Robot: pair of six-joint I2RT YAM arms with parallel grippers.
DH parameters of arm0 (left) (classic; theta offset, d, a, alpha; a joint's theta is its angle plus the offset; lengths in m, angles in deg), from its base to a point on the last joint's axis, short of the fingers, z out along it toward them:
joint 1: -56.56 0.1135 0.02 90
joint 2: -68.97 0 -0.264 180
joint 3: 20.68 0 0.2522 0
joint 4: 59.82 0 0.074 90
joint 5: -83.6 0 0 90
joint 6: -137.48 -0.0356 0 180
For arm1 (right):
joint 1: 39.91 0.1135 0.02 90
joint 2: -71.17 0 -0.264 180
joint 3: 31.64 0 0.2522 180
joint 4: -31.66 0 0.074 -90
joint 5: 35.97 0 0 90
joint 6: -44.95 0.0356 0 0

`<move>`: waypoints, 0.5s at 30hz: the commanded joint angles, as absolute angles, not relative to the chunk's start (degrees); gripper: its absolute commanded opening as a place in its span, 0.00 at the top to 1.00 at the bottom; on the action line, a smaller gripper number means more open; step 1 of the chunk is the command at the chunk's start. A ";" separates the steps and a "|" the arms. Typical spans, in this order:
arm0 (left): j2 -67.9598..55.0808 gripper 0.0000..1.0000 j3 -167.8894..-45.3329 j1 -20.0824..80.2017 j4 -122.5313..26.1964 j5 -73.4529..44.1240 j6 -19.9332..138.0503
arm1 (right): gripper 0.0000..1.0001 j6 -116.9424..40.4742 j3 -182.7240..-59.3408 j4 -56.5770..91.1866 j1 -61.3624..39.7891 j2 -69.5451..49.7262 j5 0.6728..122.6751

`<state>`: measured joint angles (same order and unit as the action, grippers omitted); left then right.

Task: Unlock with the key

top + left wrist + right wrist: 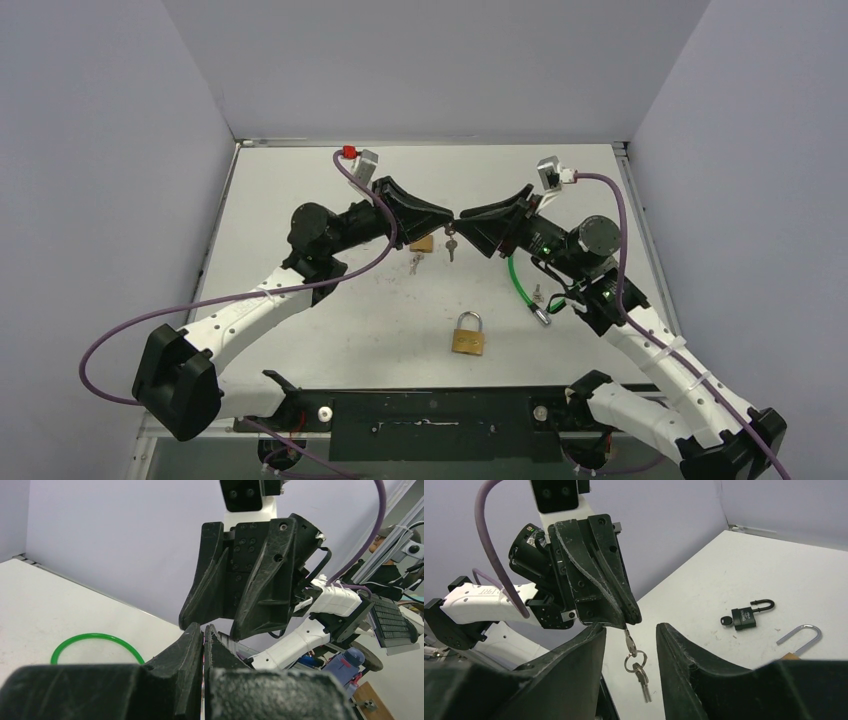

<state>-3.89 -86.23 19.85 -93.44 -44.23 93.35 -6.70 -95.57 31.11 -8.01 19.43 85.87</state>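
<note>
My left gripper [445, 219] is shut on a silver key [629, 641], held above the table. A key ring [634, 661] with a second key [642, 682] dangles below it. My right gripper [630, 626] is open, tip to tip with the left one, its fingers on either side of the hanging keys without touching them. From above, the keys [450, 246] hang between both grippers. In the left wrist view the left gripper [204, 628] is pressed shut on a thin metal sliver. A closed brass padlock [467, 335] lies near the front centre.
A black padlock [745, 616] with a raised shackle and a key in it lies on the table. Another brass padlock [422, 243] sits under the left gripper, and small keys [413, 262] lie beside it. A green ring [520, 285] and a small key [538, 295] lie under the right arm.
</note>
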 commanded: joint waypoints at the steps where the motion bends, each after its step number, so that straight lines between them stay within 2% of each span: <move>1: -2.12 1.00 -89.08 19.91 -97.93 -44.19 94.46 | 0.62 -5.61 -97.46 33.34 -8.26 18.16 88.93; 5: -1.79 1.00 -88.83 19.91 -97.83 -43.68 94.57 | 0.70 -5.25 -97.94 33.52 -8.21 17.28 90.62; 12: -1.78 1.00 -88.63 19.91 -98.88 -43.15 95.55 | 0.67 -4.22 -98.30 33.07 -8.21 15.54 93.82; 15: -1.76 1.00 -88.58 19.91 -99.05 -43.05 95.56 | 0.70 -3.42 -97.82 33.86 -8.22 15.54 94.01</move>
<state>-3.65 -86.25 19.85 -94.86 -43.99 95.07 -4.62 -95.77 31.05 -8.01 15.69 91.97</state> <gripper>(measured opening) 0.013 0.317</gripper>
